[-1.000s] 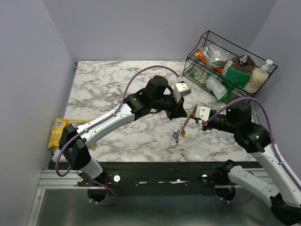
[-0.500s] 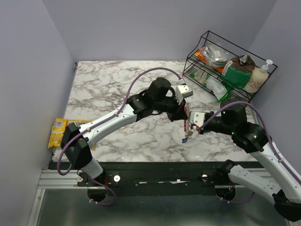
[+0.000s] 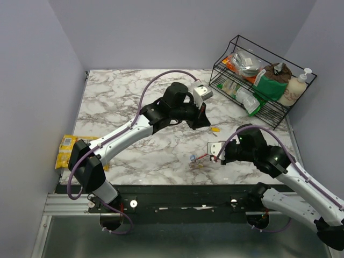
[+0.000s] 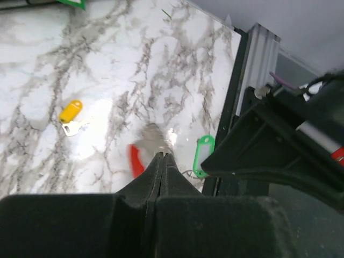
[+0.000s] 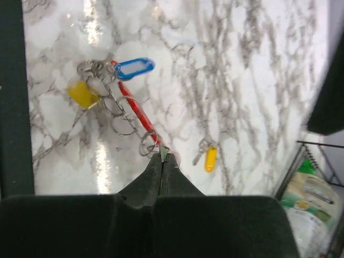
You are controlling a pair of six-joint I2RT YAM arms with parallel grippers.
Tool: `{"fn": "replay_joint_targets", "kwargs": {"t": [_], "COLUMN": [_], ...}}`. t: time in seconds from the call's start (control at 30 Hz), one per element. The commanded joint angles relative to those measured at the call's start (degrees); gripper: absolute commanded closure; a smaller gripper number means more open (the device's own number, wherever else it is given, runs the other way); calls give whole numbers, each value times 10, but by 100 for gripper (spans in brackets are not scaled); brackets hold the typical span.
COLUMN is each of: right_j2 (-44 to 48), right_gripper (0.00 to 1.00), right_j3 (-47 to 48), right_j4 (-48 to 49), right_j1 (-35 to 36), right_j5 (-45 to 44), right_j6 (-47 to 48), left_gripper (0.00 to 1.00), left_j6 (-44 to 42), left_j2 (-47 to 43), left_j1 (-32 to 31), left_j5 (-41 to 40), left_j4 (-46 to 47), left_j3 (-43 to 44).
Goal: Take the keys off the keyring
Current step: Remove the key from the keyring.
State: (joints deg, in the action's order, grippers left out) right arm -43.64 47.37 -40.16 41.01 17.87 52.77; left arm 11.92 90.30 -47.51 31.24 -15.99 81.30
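Both grippers pinched shut, the right one on the keyring

The right gripper (image 5: 163, 156) has its fingers pressed together with no gap, nipping the near end of the keyring (image 5: 137, 105), whose red bar hangs slanted above the marble table (image 3: 118, 102) near the front edge. A blue-tagged key (image 5: 134, 67) and a yellow-tagged key (image 5: 82, 92) sit at the bar's far end, with bare wire rings along it. The left gripper (image 4: 163, 157) is likewise fully closed, raised above the table; a blurred red piece (image 4: 134, 159) and a green tag (image 4: 203, 156) show just beside its tips, and whether it grips them cannot be told. A loose yellow-tagged key (image 4: 71, 112) lies on the marble between the two grippers. The right arm (image 4: 279, 145) crowds the left wrist view. A wire rack (image 3: 236, 37) stands at the far right, and a snack packet (image 3: 65, 150) lies at the left edge.
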Motion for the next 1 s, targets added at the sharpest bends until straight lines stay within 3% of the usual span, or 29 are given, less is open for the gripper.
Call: {"fn": "replay_joint_targets", "kwargs": {"t": [0.0,0.33,0.37,0.4,0.47,0.5,0.77,0.97], "right_j2": [-6,-1,-2,-3,-6,-7,-15,-17], "right_gripper": [99,99,99,99,99,99,99,99], "right_j3": [-11,55,60,68,72,73,96,118], "right_j4": [12,5,4,6,8,11,15,3], "right_j1": [13,8,8,6,4,3,-5,-17], "right_j5": [-27,-45,-44,-44,-44,-44,-31,-8], "right_j6": [-2,-22,-25,-27,-29,-29,-41,-53], "left_gripper": [100,99,81,71,54,51,50,43], "left_j6": [20,3,1,-1,-8,-8,-8,-30], "left_j2": [-13,-25,-28,-29,-38,-41,-58,-53], "left_j1": [16,24,25,26,28,28,28,15], "left_j5": [-25,7,12,24,39,47,181,184], "left_j4": [40,67,72,74,85,89,126,118], "left_j3": [-9,-38,-40,-47,-54,-61,-78,-87]}}
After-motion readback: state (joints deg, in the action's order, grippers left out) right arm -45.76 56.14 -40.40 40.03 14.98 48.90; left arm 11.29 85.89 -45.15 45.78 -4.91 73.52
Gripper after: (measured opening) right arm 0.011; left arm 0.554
